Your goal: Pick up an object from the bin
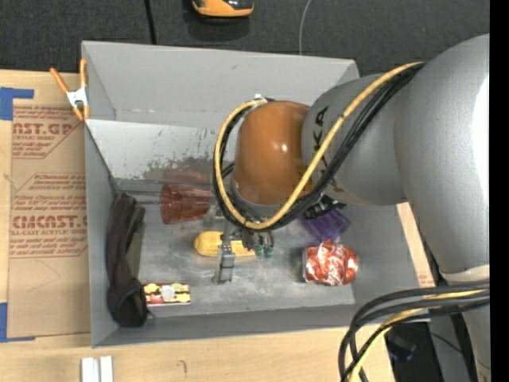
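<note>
Gripper (229,259) hangs low over the floor of the bin (199,86), at 6 o'clock from the orange cover (266,157) on the wrist. Open or closed: cannot tell, since the cover and cables (225,173) hide most of it. Nothing is visibly held.

The nearest thing is the yellow banana-shaped thing (208,243), lying flat near the bin's middle at about 12 o'clock of the gripper tip. It is either touching or just beside; can't tell which. It's the likely pick, judged from closeness alone.

Other things, taken from the gripper:
- red translucent thing (181,201) at 11 o'clock, near
- purple thing (326,223) at 2 o'clock, partly under the arm
- red-and-white crumpled packet (330,263) at 3 o'clock, well apart
- small flat box (167,294) at 8 o'clock, by the front wall
- dark brown cloth (123,261) along the 9 o'clock wall

Risks:
- The gripper looks to cross near the middle of the yellow thing. A close there may still let it squirt out or swivel on the lift.
- The rounded, smooth-looking shape could roll toward 9 o'clock if nudged.
- The tip sits close to the metal floor, so any more descent may jam or scrape it.
- The red translucent thing is close enough to get bumped on a sideways correction.
</note>
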Controlling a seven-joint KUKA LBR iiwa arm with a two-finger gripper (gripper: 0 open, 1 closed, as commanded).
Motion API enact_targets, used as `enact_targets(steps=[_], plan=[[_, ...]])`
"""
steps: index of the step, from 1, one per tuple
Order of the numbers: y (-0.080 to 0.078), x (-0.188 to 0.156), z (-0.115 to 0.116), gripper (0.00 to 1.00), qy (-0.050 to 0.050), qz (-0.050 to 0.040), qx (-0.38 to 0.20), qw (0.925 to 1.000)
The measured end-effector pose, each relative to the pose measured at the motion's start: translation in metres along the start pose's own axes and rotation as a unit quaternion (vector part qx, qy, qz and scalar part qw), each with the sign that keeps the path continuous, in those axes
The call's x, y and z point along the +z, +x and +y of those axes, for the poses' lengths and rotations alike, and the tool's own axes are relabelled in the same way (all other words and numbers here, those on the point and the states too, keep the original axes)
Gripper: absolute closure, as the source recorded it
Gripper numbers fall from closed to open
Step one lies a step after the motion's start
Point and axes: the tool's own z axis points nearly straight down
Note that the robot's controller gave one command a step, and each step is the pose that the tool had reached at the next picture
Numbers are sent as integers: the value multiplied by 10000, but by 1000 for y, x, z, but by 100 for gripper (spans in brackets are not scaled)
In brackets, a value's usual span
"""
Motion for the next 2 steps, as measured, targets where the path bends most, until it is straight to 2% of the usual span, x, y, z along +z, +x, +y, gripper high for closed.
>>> enact_targets(steps=[1, 2], plan=[[-2, -4, 0, 0, -4, -34, 5, 10000], [-16, 28, -11, 0, -9, -72, -58, 10000]])
